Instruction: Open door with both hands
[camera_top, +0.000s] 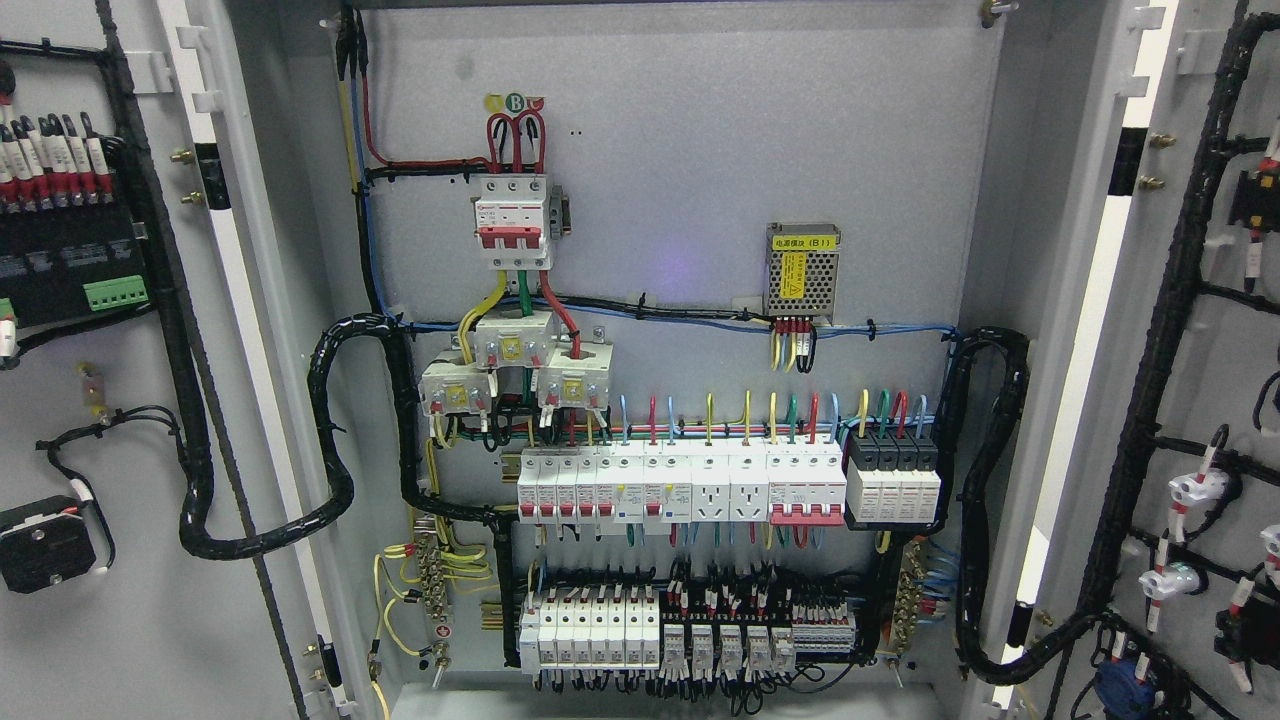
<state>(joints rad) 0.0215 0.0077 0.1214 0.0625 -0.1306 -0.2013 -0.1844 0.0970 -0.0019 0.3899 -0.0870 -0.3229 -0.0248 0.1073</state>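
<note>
Both doors of the grey electrical cabinet stand wide open. The left door (150, 420) swings out at the picture's left, showing its inner face with black wiring and terminal blocks. The right door (1215, 330) swings out at the right, with black cable looms and white lamp holders on its inner face. Between them the back panel (690, 150) is in full view. Neither of my hands nor any arm shows in the head view.
On the back panel sit a red-and-white main breaker (512, 220), a small metal power supply (801, 270), a row of white breakers (680, 485) and lower relays (690, 630). Thick black cable bundles (335, 440) loop from each door into the cabinet.
</note>
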